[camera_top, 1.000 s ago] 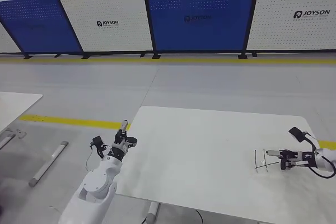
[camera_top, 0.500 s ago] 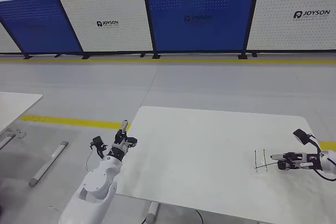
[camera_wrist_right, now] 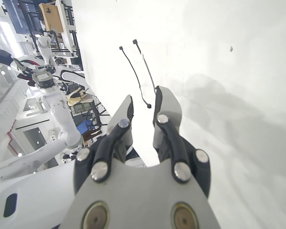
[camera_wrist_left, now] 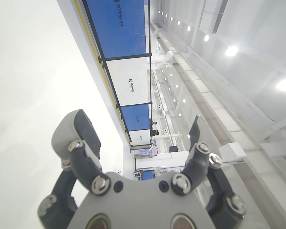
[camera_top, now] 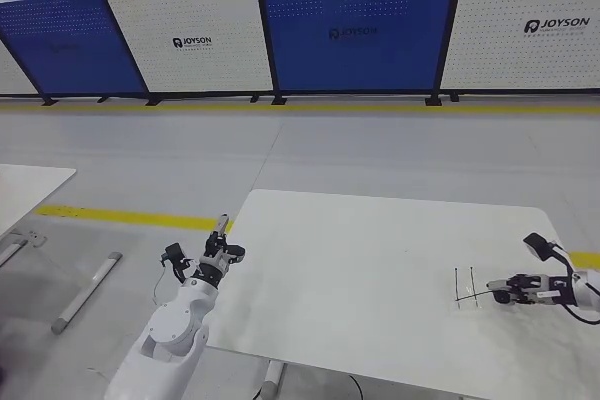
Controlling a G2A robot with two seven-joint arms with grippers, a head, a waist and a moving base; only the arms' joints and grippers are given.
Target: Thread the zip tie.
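Two thin black zip ties (camera_wrist_right: 136, 75) lie side by side on the white table (camera_top: 360, 270), near its right edge; in the top view they are fine dark lines (camera_top: 476, 283). My right gripper (camera_wrist_right: 145, 95) is low over the table at their tail ends, open by a narrow gap. One tie's tip (camera_wrist_right: 148, 106) lies between the fingers, and the other tie runs up against one finger pad (camera_wrist_right: 158, 96). From above, that gripper (camera_top: 492, 291) points left at the ties. My left gripper (camera_wrist_left: 139, 120) is open and holds nothing, raised at the table's left edge (camera_top: 221, 228).
A small dark speck (camera_wrist_right: 231, 48) sits on the table beside the ties. The table's middle is bare white surface. Blue and white panel walls (camera_top: 355, 45) stand far behind, across a grey floor with a yellow line.
The right gripper has closed from wide open to a narrow gap by the zip ties. The left arm has stayed still.
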